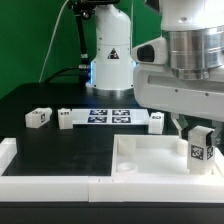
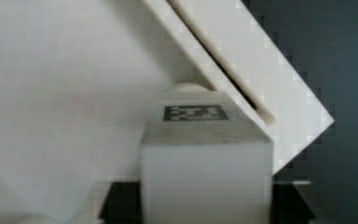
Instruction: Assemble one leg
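My gripper (image 1: pixel 199 140) is shut on a leg (image 1: pixel 199 148), a small white block with a black-and-white tag, and holds it upright over the near right corner of the white tray (image 1: pixel 150 160). In the wrist view the leg (image 2: pixel 206 150) stands between my dark fingers (image 2: pixel 126 200), the tray's corner rim (image 2: pixel 247 70) below it. I cannot tell whether the leg touches the tray floor. Three other legs lie on the black table: one at the exterior view's left (image 1: pixel 38 118), one beside the marker board (image 1: pixel 65 119), one at its right (image 1: pixel 156 122).
The marker board (image 1: pixel 110 116) lies flat at the middle back. A low white wall (image 1: pixel 45 185) runs along the table's front edge and left side. The robot base (image 1: pixel 110 60) stands behind the board.
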